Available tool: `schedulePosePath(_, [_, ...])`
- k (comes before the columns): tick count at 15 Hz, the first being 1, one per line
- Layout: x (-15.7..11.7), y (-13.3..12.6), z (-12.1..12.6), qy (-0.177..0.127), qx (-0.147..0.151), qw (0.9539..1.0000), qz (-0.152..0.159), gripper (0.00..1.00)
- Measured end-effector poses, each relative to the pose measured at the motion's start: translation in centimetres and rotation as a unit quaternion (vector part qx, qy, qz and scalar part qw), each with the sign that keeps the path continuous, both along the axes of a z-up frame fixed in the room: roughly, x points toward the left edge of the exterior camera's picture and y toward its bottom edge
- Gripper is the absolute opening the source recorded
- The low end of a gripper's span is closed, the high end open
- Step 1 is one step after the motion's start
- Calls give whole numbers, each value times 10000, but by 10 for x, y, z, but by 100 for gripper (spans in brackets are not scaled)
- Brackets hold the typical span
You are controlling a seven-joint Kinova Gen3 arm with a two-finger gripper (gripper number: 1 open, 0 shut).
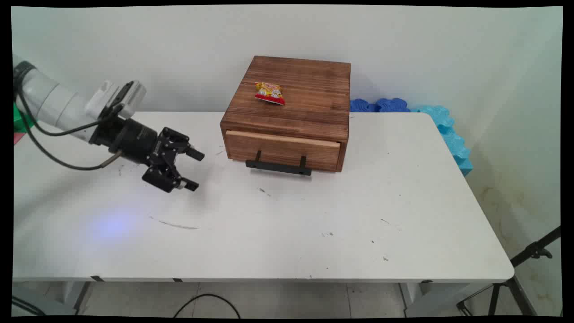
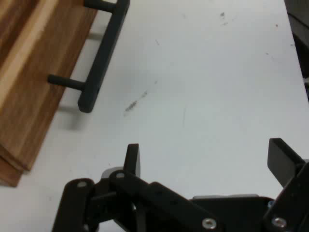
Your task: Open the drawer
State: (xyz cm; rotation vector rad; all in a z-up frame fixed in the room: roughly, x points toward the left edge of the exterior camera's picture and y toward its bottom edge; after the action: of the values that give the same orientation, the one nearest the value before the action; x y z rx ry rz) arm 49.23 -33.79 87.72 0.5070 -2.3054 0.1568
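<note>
My black gripper (image 1: 193,169) hangs low over the left part of the white table (image 1: 314,233), open, with nothing between its fingers. It points toward a wooden box (image 1: 291,96) that stands at the table's back middle, some way to the gripper's right. The box has a drawer (image 1: 282,150) at its front, shut, with a black bar handle (image 1: 278,167). A small red and yellow snack packet (image 1: 270,93) lies on the box's top. In the hand view the gripper (image 2: 205,159) is open over bare table, and the drawer handle (image 2: 104,50) and box front (image 2: 29,92) lie at the upper left.
Blue foam pieces (image 1: 444,125) lean along the table's back right corner and right edge. A black tripod (image 1: 515,278) stands on the floor at the lower right. A green object (image 1: 20,121) shows at the far left behind the arm. The wall rises close behind the box.
</note>
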Motion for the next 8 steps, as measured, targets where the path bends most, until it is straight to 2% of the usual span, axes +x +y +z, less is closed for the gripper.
schedulePosePath(8, [-47,-28,21,-256,-170,9995,-7,100])
